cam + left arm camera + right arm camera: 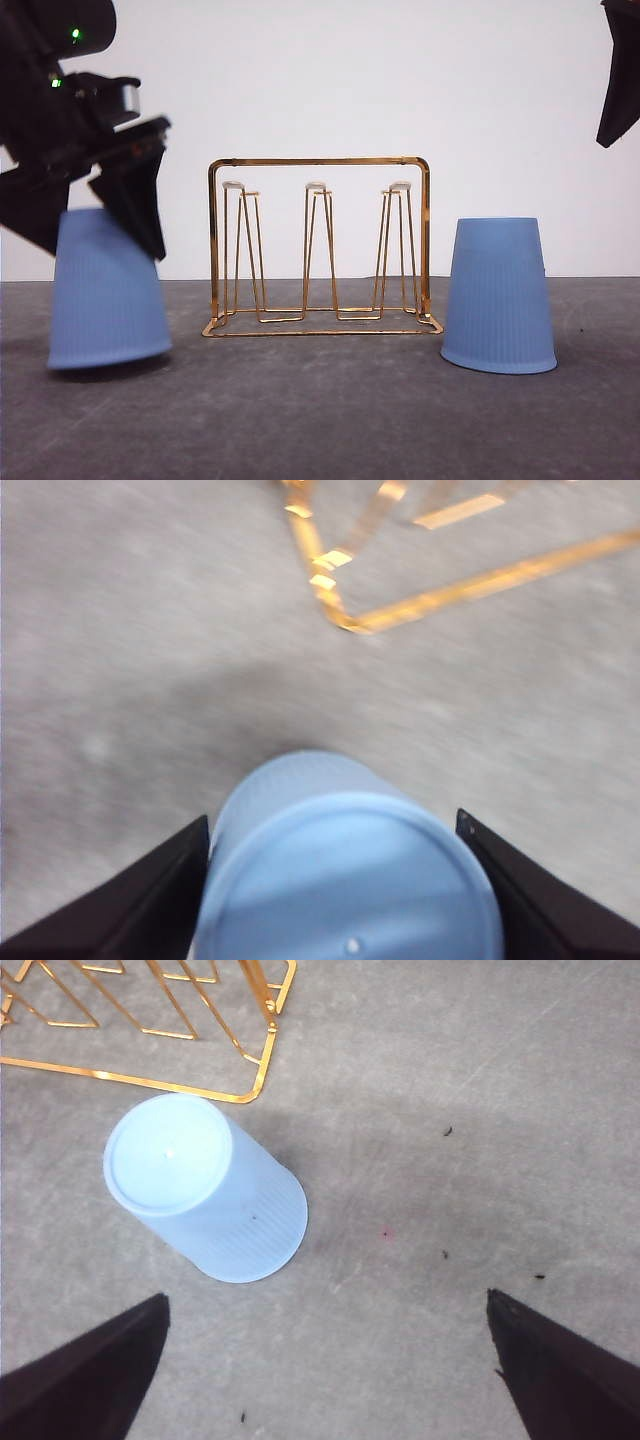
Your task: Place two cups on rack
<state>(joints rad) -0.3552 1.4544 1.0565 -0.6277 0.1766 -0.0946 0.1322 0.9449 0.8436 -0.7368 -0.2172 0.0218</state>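
— Blue plastic first: the left cup [108, 290] stands upside down on the grey surface [320, 410], left of the rack, slightly tipped with one edge of its rim looking lifted. The left gripper [95, 215] straddles its closed end, a finger on each flank.

— Pinching it, or just around it?

— In the left wrist view the fingers [130, 905] lie right against the ribbed wall of that cup [345, 875], so I judge them pressed onto it. The picture is blurred, so I wouldn't swear to how firm the hold is.

— How would you carry the step through well?

— Lift straight up until the rim clears the white prong tips, keep the mouth facing down, travel across to the rack [318, 245], centre the mouth over the nearest prong pair [242, 250], then lower. The tapered wall could slip downward out of the hold, so no jerks.

— And further right?

— The right cup [499, 295] sits inverted just beside the rack's right end, untouched. The right gripper [325, 1360] hangs high above it, spread wide with nothing between its fingers; the cup [205, 1188] lies off to one side of its centreline, so it needs realigning before descending.
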